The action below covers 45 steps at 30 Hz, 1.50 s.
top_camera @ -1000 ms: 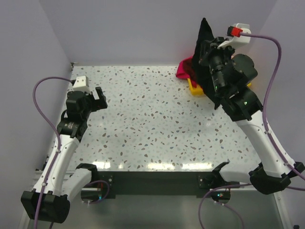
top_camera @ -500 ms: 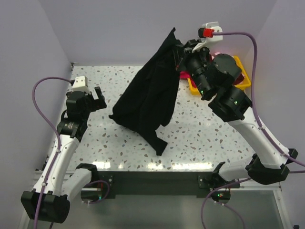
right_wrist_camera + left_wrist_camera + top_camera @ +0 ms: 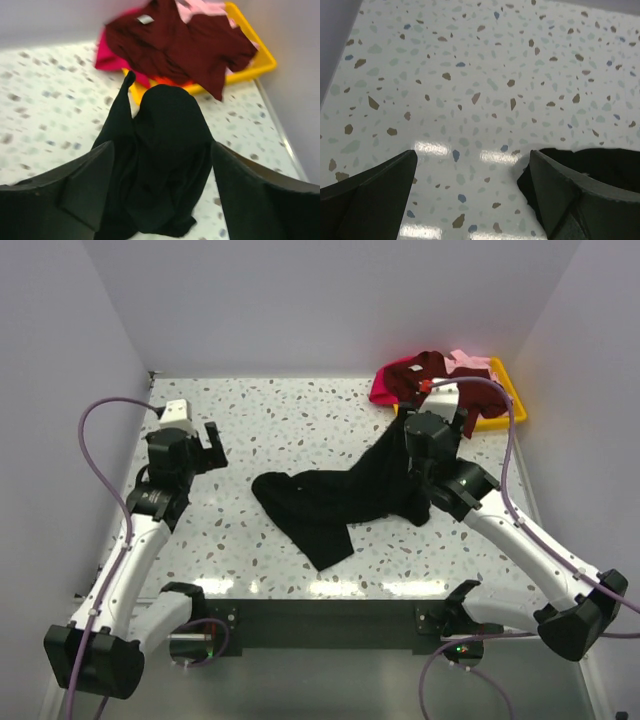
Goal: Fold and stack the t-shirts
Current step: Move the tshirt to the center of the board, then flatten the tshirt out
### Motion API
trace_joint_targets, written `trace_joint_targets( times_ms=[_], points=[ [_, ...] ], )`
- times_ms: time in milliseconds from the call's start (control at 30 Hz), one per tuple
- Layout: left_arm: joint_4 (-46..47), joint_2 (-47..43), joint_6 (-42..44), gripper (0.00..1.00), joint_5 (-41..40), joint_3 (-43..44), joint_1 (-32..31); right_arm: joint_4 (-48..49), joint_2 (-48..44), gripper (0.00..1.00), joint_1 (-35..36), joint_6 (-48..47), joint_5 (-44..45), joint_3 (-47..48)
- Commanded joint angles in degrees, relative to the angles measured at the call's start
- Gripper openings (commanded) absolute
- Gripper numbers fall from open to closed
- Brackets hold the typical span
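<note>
Black t-shirt (image 3: 340, 495): a crumpled heap is seen on the tabletop (image 3: 300, 430), spread from the centre towards the right side, one tail pointed at the near edge.
Right hand (image 3: 161, 145): it is held just over the heap's right end, fingers parted wide. A hump of black cloth is seen between them, and nothing is pinched.
Left hand (image 3: 472, 152): it is held above bare tabletop near the left edge, spread fully, nothing gripped.
Yellow tray (image 3: 505, 405): found in the far right corner.
Maroon t-shirt (image 3: 415, 370): piled on the tray, draped over its left rim.
Magenta t-shirt (image 3: 383, 390): tucked under the maroon, spilled onto the tabletop left of the tray.
Pale pink t-shirt (image 3: 470, 362): glimpsed at the tray's far end, mostly covered.
</note>
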Motion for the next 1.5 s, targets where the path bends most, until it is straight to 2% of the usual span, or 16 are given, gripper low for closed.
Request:
trace_joint_targets(
  times_ms=[0, 33, 100, 167, 267, 433, 600, 867, 1267, 1367, 1467],
  points=[
    [-1.73, 3.74, 0.05, 1.0, -7.52, 2.47, -7.93, -6.04, -3.14, 0.84, -3.12, 8.46, 0.38, -3.29],
    [-3.15, 4.79, -0.66, 1.0, -13.37, 3.36, -11.12, -7.26, -3.14, 0.88, -3.12, 9.16, -1.02, -3.65],
    [-6.74, 7.43, -3.99, 1.0, -16.23, 5.82, -18.14, -7.89, -3.05, 0.93, -3.12, 9.7, -4.02, -4.87],
    [-7.99, 8.4, -7.67, 1.0, -14.59, 6.35, -19.93, -8.68, -2.96, 0.96, -3.12, 11.1, -5.08, -5.93],
    [-8.17, 7.27, -17.33, 0.96, -13.16, 1.9, -23.44, -8.86, -3.4, 0.97, -3.29, 13.3, -7.89, -8.65],
    [-7.03, 9.36, -26.84, 0.91, -12.82, -5.41, -35.65, -7.54, -5.5, 0.98, -5.4, 16.19, -11.93, -14.54],
    [-6.69, 15.87, -33.62, 0.89, -14.31, -5.51, -47.07, -5.78, -7.26, 0.99, -8.12, 17.87, -16.24, -18.59],
    [-4.22, 24.74, -37.05, 0.83, -13.26, -5.51, -49.73, -4.64, -8.85, 0.99, -9.44, 19.28, -20.02, -21.75],
    [-2.46, 31.25, -37.84, 0.76, -15.45, -5.42, -49.73, -2.62, -8.59, 0.99, -9.53, 20.6, -25.12, -25.62],
    [-0.8, 32.48, -37.67, 0.72, -16.77, -5.51, -49.73, -2.79, -8.94, 0.99, -9.53, 20.51, -25.65, -25.89],
    [0.43, 33.19, -37.75, 0.61, -18.35, -5.42, -49.73, -2.97, -9.55, 0.99, -9.53, 20.25, -25.82, -26.24]
  ],
)
